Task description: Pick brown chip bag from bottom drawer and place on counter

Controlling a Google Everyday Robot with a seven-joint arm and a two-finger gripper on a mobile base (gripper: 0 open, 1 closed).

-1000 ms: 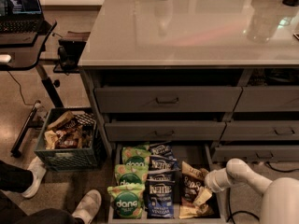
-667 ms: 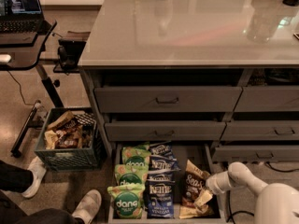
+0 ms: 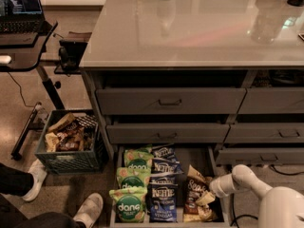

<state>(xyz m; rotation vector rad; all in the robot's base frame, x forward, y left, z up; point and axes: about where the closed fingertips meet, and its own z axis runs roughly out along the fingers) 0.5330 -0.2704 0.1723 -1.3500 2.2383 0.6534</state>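
**Gripper at the brown bag, bottom drawer open**

I have the gripper point(image 3: 212, 189) low at the right side of the open bottom drawer point(image 3: 190, 155), right against the one brown chip bag point(image 3: 192, 194) I can make out. Whether it has hold of the bag I cannot tell. The bag lies in the drawer's right column. Left of it I count three green Dang bags point(image 3: 130, 204) and at least three blue Kettle bags point(image 3: 164, 205). The counter point(image 3: 199, 37) sits above.

Glossy counter point(image 3: 190, 37); chip bags point(image 3: 209, 194) in drawer point(image 3: 194, 155)
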